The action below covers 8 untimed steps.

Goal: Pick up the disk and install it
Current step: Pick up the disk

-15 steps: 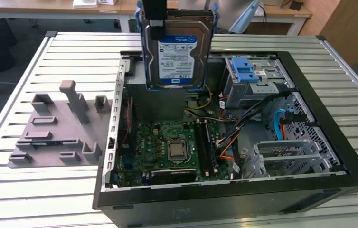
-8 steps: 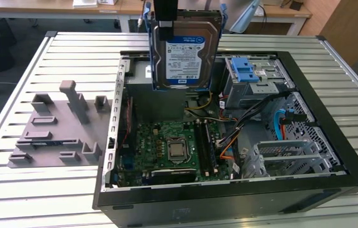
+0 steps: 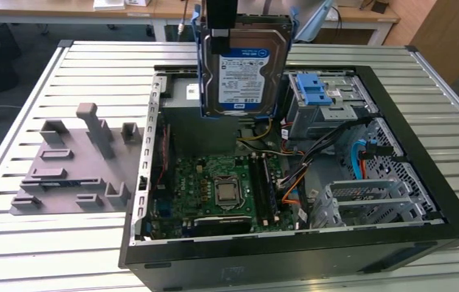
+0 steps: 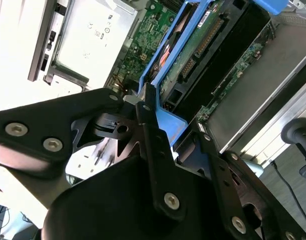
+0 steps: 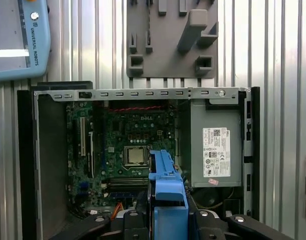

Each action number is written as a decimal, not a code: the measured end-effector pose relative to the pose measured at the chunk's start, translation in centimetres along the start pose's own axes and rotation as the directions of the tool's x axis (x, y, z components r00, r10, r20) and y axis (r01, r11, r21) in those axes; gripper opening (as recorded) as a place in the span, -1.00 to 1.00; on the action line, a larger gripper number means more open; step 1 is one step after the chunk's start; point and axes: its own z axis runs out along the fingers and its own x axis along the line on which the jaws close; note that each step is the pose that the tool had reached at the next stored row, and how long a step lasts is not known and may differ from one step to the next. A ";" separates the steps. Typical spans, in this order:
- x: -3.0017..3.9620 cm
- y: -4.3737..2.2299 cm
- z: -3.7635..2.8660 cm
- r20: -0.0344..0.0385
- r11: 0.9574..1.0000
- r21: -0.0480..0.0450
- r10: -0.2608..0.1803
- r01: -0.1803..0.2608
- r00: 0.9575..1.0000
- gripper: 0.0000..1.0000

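The disk (image 3: 241,70) hangs upright in the upper centre of the exterior view, label facing the camera, its blue carrier (image 3: 204,73) framing the sides. It is clear of the open case (image 3: 424,201) and above the case's far half. The gripper (image 3: 220,45) holds it from above. In the second wrist view the gripper (image 4: 170,117) has its fingers (image 4: 145,107) pinching the carrier (image 4: 170,125) from both sides, with the disk's circuit side (image 4: 203,37) in sight. In the first wrist view the carrier (image 5: 168,190) lies over the motherboard (image 5: 127,135), beside the grey box (image 5: 213,145). In the exterior view a cage with a blue latch (image 3: 317,91) sits just right of the disk. A grey fixture (image 3: 75,164) lies on the slatted table (image 3: 51,243), at centre left.
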 end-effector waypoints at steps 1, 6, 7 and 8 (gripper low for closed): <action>0.01 -0.08 0.00 0.000 1.000 0.000 0.000 0.000 1.000 -0.26; 0.01 -0.11 0.01 0.000 1.000 0.000 0.000 0.000 1.000 -0.26; 0.01 -0.11 0.01 0.000 1.000 0.000 0.000 0.000 1.000 -0.26; 0.01 -0.11 0.01 0.000 1.000 0.000 0.000 0.000 1.000 -0.26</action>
